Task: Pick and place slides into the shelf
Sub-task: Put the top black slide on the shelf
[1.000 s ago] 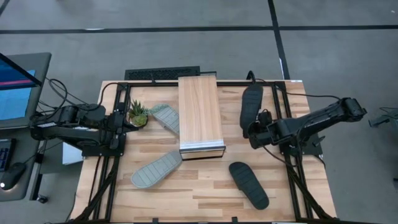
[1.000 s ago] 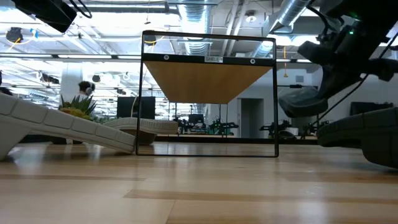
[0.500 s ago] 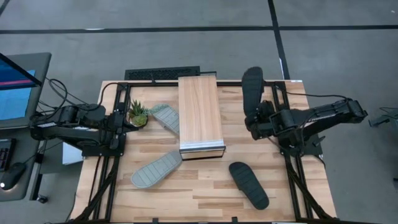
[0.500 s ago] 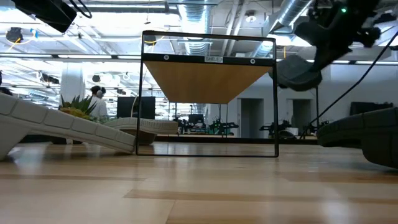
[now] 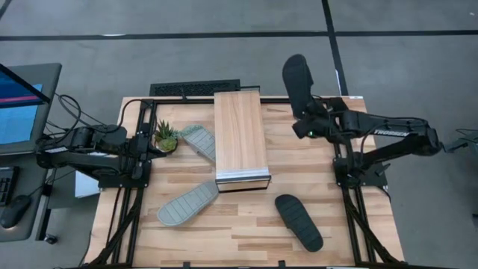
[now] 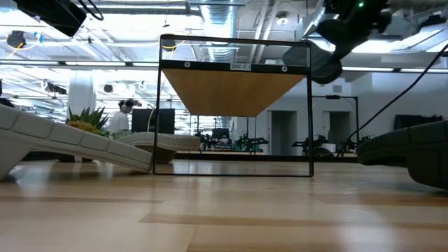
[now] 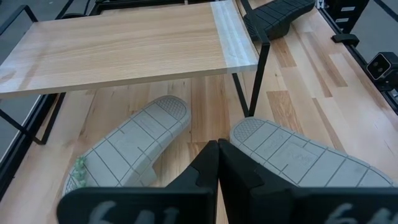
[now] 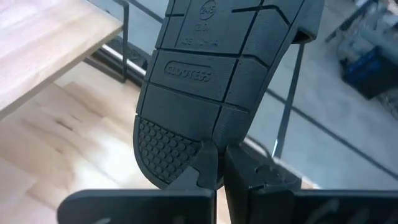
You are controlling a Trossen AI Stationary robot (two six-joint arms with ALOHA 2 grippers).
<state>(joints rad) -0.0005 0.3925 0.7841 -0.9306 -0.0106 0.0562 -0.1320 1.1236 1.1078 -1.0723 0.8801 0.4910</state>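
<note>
Beside the shelf [image 5: 240, 138], the right end effector [image 5: 308, 125] had lifted a black slide [image 5: 297, 84] higher, gripping its edge. It now needed lining up with the shelf. The left end effector [image 7: 217, 163] rested closed.

Two black slides [image 5: 296, 82], two grey-green grid-soled slides [image 5: 187, 204], light-wood shelf [image 5: 240, 134], green plant [image 5: 165, 135].

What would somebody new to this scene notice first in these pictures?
Most striking is the black slide held up in the air by the right gripper, sole toward the wrist camera, off the table's far right corner. The long wooden shelf sits mid-table, with two grey-green slides to its left and another black one lying front right. The left gripper waits by a small plant.
</note>
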